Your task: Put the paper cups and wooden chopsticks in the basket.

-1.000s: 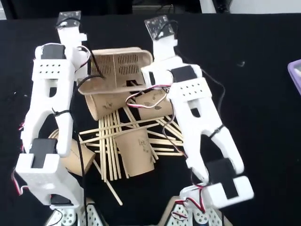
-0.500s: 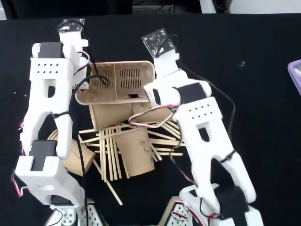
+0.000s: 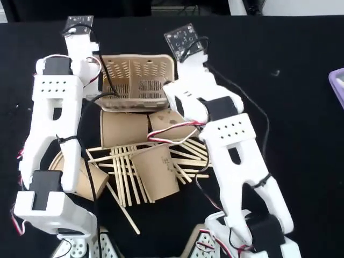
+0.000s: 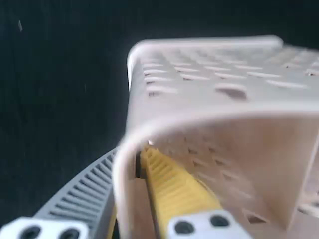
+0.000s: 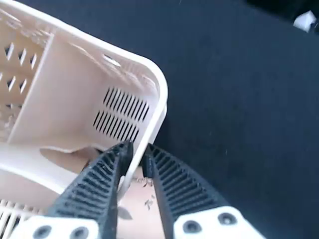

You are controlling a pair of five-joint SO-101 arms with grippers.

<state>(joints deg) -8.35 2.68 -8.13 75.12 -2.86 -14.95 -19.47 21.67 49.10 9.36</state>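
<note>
Fingers (image 4: 174,189) of left gripper (image 4: 132,154): pinched on basket (image 3: 137,57) wall. Right gripper (image 5: 135,148): clamped on opposite rim corner. Paper cups (image 3: 156,173), wooden chopsticks (image 3: 124,171): heaped on table (image 3: 301,140) just beside basket, none inside. My read: basket-positioning step. Next I need basket set level, released.

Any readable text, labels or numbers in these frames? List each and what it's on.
None can be read in any view.
Paper cup in the middle of the pile: dark marks on its side, too small to read.
Basket: only slots and holes, no print.
Circuit board on an arm's wrist: nothing that can be read.
</note>
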